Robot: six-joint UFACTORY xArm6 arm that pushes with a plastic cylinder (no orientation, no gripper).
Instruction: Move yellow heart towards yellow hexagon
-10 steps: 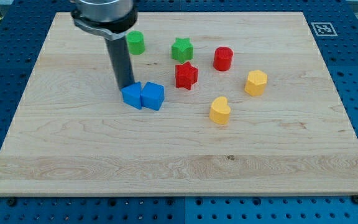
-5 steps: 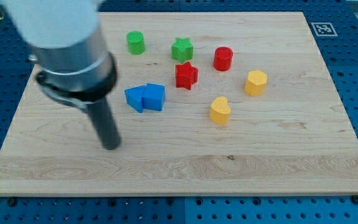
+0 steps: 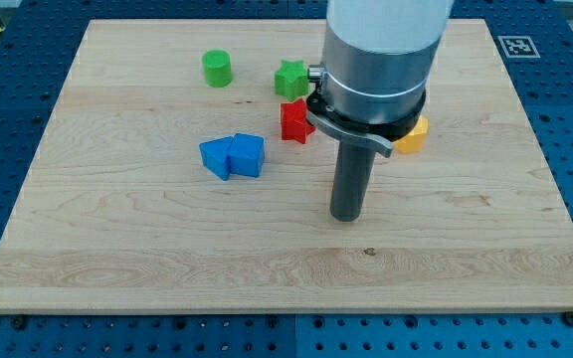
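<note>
Yellow heart is hidden behind my rod, my tip [image 3: 345, 216] at lower centre has no hand to open or close, so a blind push could miss the yellow hexagon [image 3: 415, 136].

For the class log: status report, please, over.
My tip down, right of blue blocks. Yellow heart hidden behind rod. Yellow hexagon partly visible. Red star nearby.
</note>
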